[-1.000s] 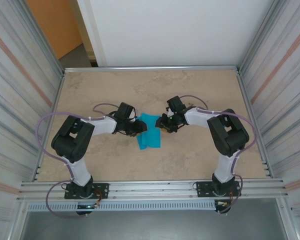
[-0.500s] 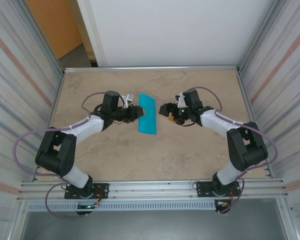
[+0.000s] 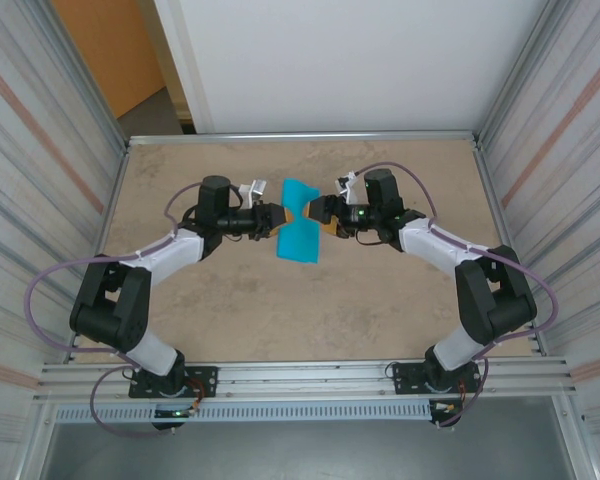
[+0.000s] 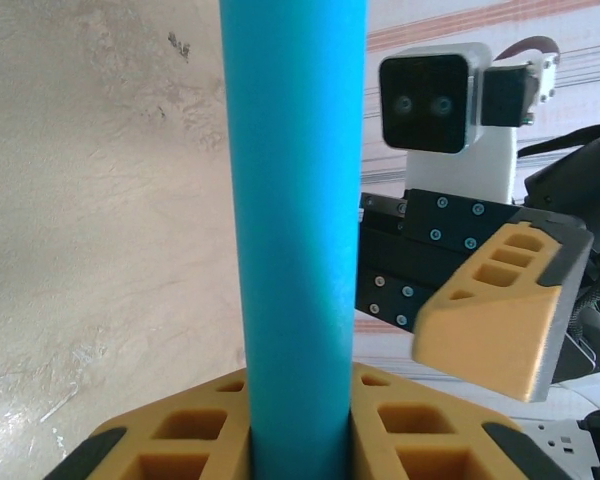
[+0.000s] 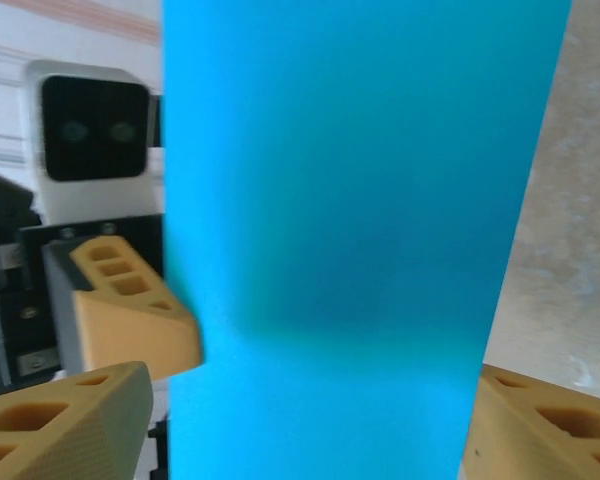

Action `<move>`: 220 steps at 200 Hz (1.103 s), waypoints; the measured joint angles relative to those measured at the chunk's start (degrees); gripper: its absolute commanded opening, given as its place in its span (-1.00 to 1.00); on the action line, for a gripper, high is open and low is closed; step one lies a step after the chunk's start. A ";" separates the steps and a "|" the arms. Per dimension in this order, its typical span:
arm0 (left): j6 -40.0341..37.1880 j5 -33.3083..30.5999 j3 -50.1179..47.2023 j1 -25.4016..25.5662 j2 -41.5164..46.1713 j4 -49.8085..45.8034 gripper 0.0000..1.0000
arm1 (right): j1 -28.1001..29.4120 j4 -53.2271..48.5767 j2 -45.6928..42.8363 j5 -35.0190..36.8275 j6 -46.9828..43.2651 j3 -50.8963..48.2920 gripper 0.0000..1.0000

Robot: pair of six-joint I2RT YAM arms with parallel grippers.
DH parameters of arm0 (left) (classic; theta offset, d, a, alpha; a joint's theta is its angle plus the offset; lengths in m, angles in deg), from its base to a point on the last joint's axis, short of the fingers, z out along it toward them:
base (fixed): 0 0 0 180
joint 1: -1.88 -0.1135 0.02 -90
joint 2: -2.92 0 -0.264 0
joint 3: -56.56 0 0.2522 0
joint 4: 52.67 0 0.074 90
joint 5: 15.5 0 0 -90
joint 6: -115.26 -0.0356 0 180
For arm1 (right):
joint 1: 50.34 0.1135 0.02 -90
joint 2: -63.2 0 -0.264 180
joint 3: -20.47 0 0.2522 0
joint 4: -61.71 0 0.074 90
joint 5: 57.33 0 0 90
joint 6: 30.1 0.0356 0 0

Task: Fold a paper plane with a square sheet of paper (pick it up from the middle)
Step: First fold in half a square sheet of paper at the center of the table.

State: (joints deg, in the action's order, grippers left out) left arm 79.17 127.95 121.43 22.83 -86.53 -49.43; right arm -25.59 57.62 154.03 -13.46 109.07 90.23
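Observation:
The square sheet of paper (image 3: 300,240) is teal-blue and hangs above the table between both arms, pinched narrow at its middle like a bow tie in the top view. My left gripper (image 3: 277,216) is shut on it; in the left wrist view the paper (image 4: 295,200) rises as a narrow strip from between the orange fingers (image 4: 435,440). My right gripper (image 3: 320,213) faces it from the right, open. Its fingers (image 5: 65,425) stand wide on either side of the broad teal paper (image 5: 350,230), at its edges.
The tan table (image 3: 230,310) is walled by striped curtains (image 3: 40,200) on the left and right. The right gripper's orange finger (image 4: 500,315) and wrist camera (image 4: 430,95) sit close in front of my left gripper.
The right gripper has moved left up to the paper, jaws now straddling it. The left gripper still holds the paper, which has turned and now looks pinched at its middle.

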 measured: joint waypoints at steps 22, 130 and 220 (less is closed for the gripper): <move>-0.07 -0.07 0.00 -0.92 0.00 -0.37 -0.48 | -0.02 1.27 -0.02 -0.63 0.63 0.02 0.27; -1.29 -0.22 -0.02 -2.14 0.00 -1.64 -0.31 | -0.35 -3.21 0.09 -0.26 1.07 2.40 -0.93; -11.47 -16.33 -3.93 -6.73 11.28 -19.02 0.92 | -7.72 -21.38 -2.25 4.98 -5.62 6.60 -1.00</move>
State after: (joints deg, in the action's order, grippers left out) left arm 67.69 111.63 117.49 16.10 -75.25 -68.45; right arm -33.31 36.25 151.78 -8.47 103.45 96.84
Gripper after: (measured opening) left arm 0.939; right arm 0.060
